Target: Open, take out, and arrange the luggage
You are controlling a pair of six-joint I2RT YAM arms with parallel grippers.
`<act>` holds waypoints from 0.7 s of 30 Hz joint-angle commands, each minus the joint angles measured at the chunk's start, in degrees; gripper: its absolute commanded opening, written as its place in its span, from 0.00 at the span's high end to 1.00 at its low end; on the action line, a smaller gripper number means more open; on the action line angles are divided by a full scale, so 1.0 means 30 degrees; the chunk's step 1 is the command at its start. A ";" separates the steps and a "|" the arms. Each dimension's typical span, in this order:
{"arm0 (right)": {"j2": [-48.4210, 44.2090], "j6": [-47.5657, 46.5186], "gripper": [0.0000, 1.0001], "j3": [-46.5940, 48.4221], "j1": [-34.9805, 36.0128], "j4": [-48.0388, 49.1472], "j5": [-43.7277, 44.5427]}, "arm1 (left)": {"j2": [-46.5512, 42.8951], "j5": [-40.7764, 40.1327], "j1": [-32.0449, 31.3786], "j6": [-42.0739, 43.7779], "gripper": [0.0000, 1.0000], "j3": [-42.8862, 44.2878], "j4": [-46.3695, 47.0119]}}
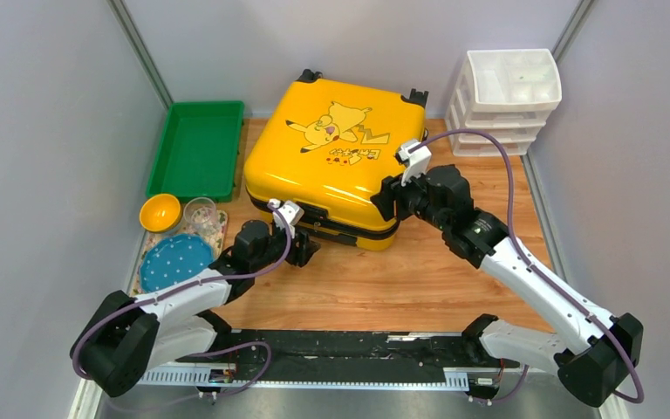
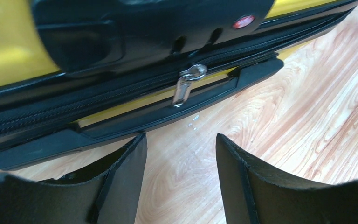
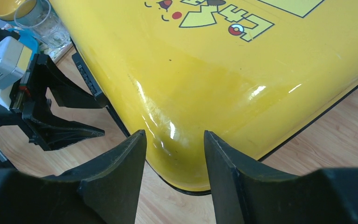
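Observation:
The yellow Pikachu luggage (image 1: pixel 336 161) lies flat and closed on the wooden table. My left gripper (image 1: pixel 305 246) is open and empty at the suitcase's near side. In the left wrist view it (image 2: pixel 181 140) points at the black side handle, just below the silver zipper pull (image 2: pixel 185 87). My right gripper (image 1: pixel 386 199) is open and empty at the near right corner. In the right wrist view its fingers straddle the rounded yellow corner (image 3: pixel 186 154) from above, and I cannot tell if they touch it.
A green tray (image 1: pixel 194 147) stands at the back left. An orange bowl (image 1: pixel 160 212), a clear glass (image 1: pixel 199 212) and a blue dotted plate (image 1: pixel 175 262) sit left of the suitcase. A white drawer unit (image 1: pixel 504 100) stands at the back right.

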 commanded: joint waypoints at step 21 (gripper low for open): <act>-0.0467 -0.0880 0.45 -0.0870 -0.1175 -0.1243 -0.0139 | 0.1678 -0.8806 -0.3972 0.2054 0.53 0.2204 0.5208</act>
